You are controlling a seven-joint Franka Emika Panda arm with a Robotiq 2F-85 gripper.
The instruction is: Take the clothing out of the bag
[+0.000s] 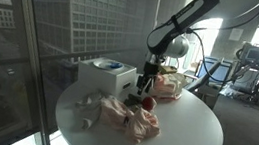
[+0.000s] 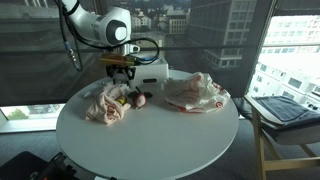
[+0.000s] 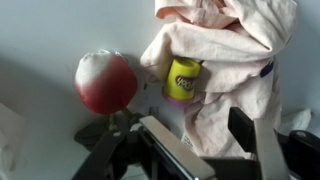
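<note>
A pale pink piece of clothing (image 1: 129, 118) lies crumpled on the round white table, apart from the bag; it also shows in an exterior view (image 2: 106, 104) and in the wrist view (image 3: 235, 55). The bag (image 2: 196, 92), a white plastic one with red print, lies crumpled further along the table and shows in both exterior views (image 1: 173, 85). My gripper (image 3: 205, 135) is open and empty, hanging just above the edge of the clothing (image 1: 144, 84) (image 2: 122, 80).
A red and white apple-like ball (image 3: 105, 82) and a small yellow tub (image 3: 182, 80) sit beside the clothing. A white box (image 1: 106, 76) stands at the table's window side. The table edge (image 2: 150, 160) drops off all round; a chair (image 2: 285, 110) stands beside it.
</note>
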